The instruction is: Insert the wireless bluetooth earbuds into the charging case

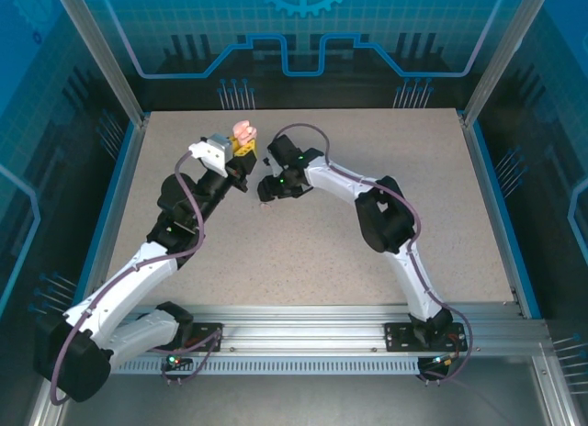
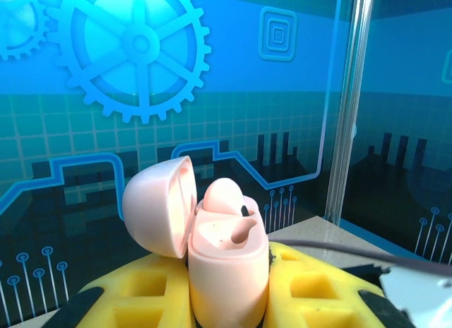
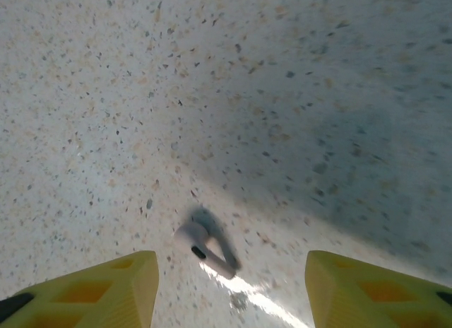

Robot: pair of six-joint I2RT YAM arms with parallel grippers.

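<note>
A pale pink charging case stands upright with its lid swung open to the left, and my left gripper is shut on its body. One pink earbud sits in the far slot; the near slot is empty. In the top view the case is held above the far left part of the table. A pale earbud lies on the table on its side. My right gripper hangs just above it, open, with a yellow finger on each side and neither touching it. From above, the right gripper points down beside the left one.
The speckled table stretches free to the right and toward the near edge. Blue-lit enclosure walls and aluminium posts ring it. A grey cable crosses behind the case. The two arms' wrists stand close together.
</note>
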